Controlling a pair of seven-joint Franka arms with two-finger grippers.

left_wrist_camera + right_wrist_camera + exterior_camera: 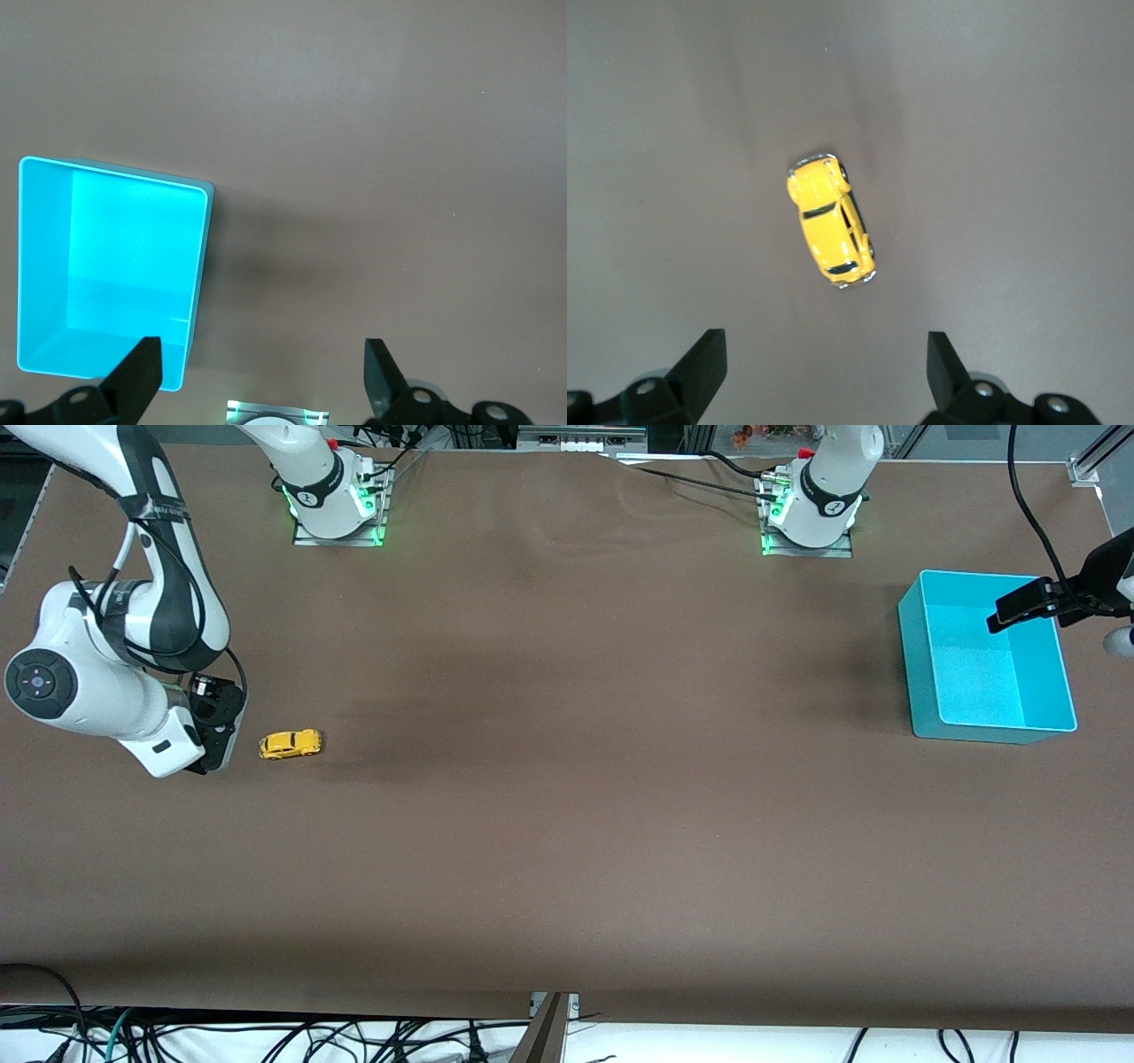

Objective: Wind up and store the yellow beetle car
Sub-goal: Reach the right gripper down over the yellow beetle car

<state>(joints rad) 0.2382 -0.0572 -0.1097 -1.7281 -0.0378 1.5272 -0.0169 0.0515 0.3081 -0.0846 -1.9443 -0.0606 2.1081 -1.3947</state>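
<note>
The right gripper hangs with fingers spread near the worktop's edge at the right arm's end, just beside the yellow beetle car, which sits on its wheels on the brown table. The left gripper, fingers spread, hovers over the turquoise bin at the left arm's end.

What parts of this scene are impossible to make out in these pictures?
- Right gripper: front view, its fingertips hidden by its own wrist.
- Left gripper over turquoise bin: front view, arm cut off by the edge.
- Yellow beetle car: underside and any winding part hidden.
</note>
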